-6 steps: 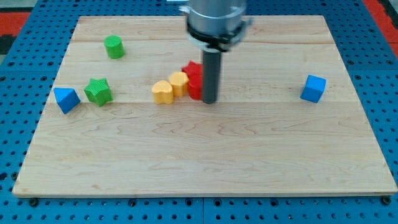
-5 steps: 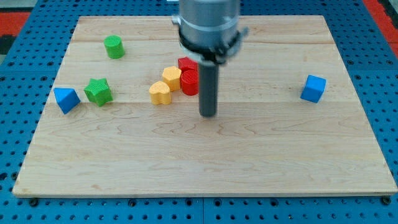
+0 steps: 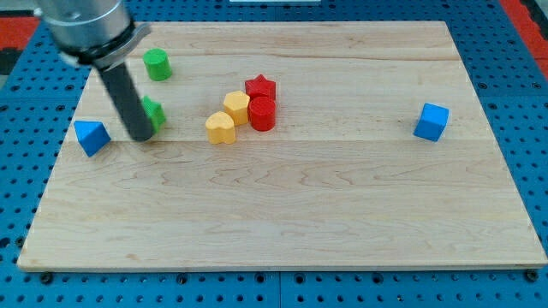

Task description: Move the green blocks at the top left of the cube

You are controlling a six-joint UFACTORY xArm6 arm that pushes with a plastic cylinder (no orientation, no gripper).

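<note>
The arm has no pincer to spread or press together, only a rod; my tip (image 3: 140, 137) rests against the view's-left side of the green star block (image 3: 153, 113), hiding much of it. The green cylinder (image 3: 157, 64) stands above, near the view's top. The blue cube (image 3: 431, 121) lies far to the view's right, so a push rightward is likely needed, past the clustered yellow and red blocks. No containers are present.

My tip (image 3: 139, 137) touches the green star (image 3: 153, 114), between the blue triangle (image 3: 91, 136) and yellow blocks (image 3: 228, 117)
</note>
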